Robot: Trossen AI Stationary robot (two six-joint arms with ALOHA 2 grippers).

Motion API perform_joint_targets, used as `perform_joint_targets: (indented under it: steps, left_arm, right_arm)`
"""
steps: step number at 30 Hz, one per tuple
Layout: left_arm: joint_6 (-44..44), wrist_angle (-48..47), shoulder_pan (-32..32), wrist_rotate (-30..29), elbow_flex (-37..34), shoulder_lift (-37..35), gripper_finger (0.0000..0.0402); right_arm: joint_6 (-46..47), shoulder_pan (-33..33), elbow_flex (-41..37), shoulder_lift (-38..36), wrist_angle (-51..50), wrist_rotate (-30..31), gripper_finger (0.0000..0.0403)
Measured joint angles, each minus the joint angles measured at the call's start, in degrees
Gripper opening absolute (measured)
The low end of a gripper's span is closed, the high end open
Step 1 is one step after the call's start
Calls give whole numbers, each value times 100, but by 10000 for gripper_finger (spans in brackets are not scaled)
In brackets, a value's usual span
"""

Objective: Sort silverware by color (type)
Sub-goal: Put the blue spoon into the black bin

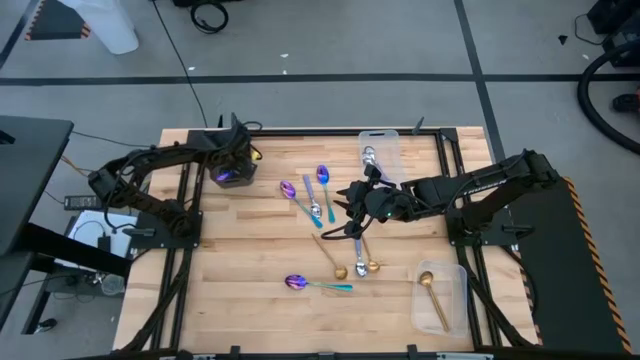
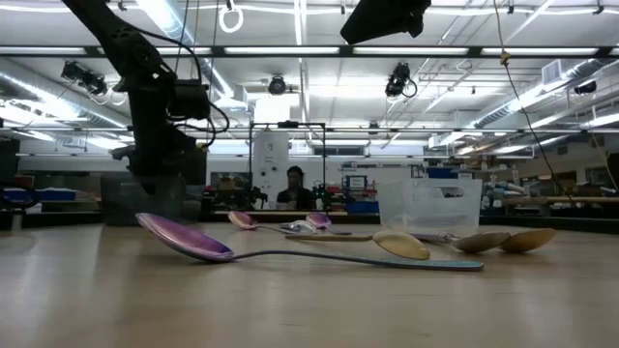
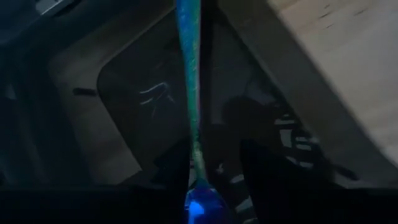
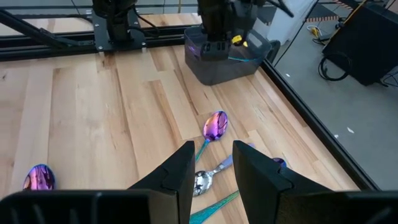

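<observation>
Spoons: scattered mid-counter (image 1: pixel 250 250); purple-bowled, teal-handled ones (image 1: pixel 318 286) lie among two silver-bowled ones (image 1: pixel 313 199) and gold ones (image 1: pixel 340 264), some close together.
Sorted so far: one gold spoon (image 1: pixel 432 298) in the near-right clear bin (image 1: pixel 458 275); another spoon in the far clear bin (image 1: pixel 390 140).
Left pincer (image 1: pixel 230 172): over the dark bin (image 4: pixel 225 61) at the far-left; a teal-handled spoon (image 3: pixel 189 93) hangs at its tips, whether gripped or freed I cannot tell.
Right pincer (image 4: pixel 211 163): fingers parted, empty, poised above the central cluster.
Handling: likely light, stiff, slick metal lying flat; pinch mid-handle, clear of neighbours.

Grey floor (image 1: pixel 330 40), ceiling strip lights (image 2: pixel 300 19) — workshop
</observation>
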Motion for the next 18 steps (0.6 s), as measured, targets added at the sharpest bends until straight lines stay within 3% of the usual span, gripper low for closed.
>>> perform_joint_targets:
  steps: [18]
  left_arm:
    - [-153, -729, -761, -20, 1029, -521, 149]
  right_arm:
    - [149, 0, 0, 0, -335, -15, 118]
